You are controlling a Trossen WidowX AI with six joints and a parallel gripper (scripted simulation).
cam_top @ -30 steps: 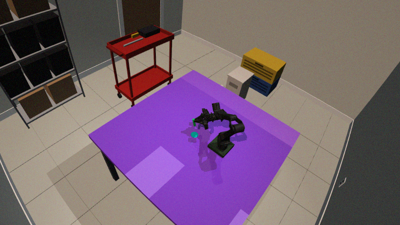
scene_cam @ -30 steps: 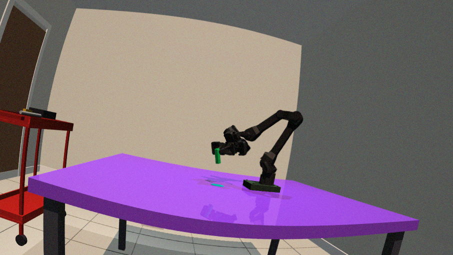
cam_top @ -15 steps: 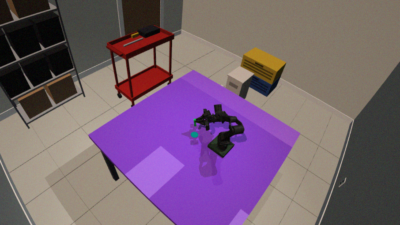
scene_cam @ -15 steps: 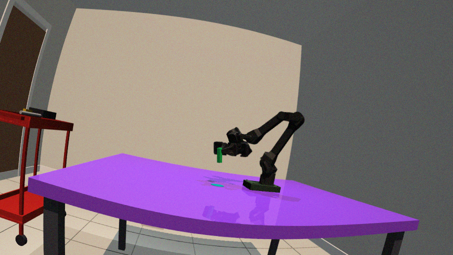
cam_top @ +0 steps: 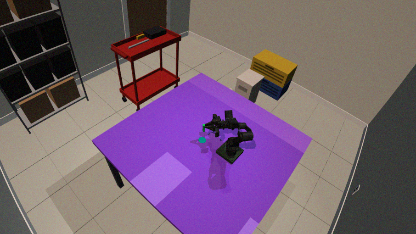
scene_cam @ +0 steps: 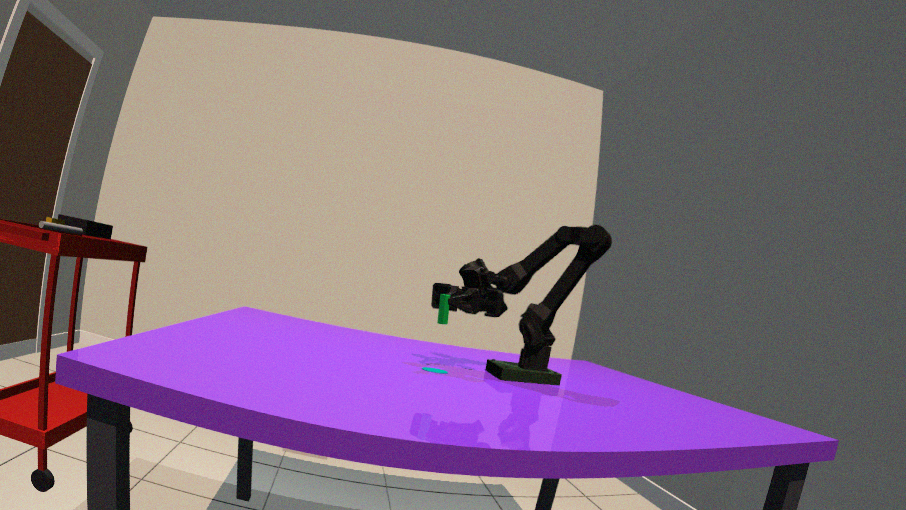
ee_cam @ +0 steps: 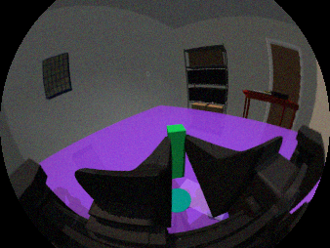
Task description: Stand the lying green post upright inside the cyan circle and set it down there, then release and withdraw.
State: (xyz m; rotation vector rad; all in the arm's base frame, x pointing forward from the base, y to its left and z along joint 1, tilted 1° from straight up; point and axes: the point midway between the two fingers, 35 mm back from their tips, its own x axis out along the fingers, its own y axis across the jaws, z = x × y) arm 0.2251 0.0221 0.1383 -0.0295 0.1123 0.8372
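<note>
One green post [cam_top: 203, 127] [scene_cam: 443, 309] [ee_cam: 177, 151], seemingly upright, is clamped in the gripper [cam_top: 205, 126] [scene_cam: 447, 300] [ee_cam: 176, 140] above the cyan circle [cam_top: 202, 140] [scene_cam: 434, 370] [ee_cam: 181, 200].

We see a matte black, jointed arm [cam_top: 245, 136] [scene_cam: 567, 266] with blocky housings, rounded elbow joints and slender links, mounted on a dark green, square base plate [cam_top: 231, 160] [scene_cam: 497, 372]; its black end effector [cam_top: 204, 126] [scene_cam: 445, 300] [ee_cam: 176, 140] has two angular, tapering fingers.
</note>
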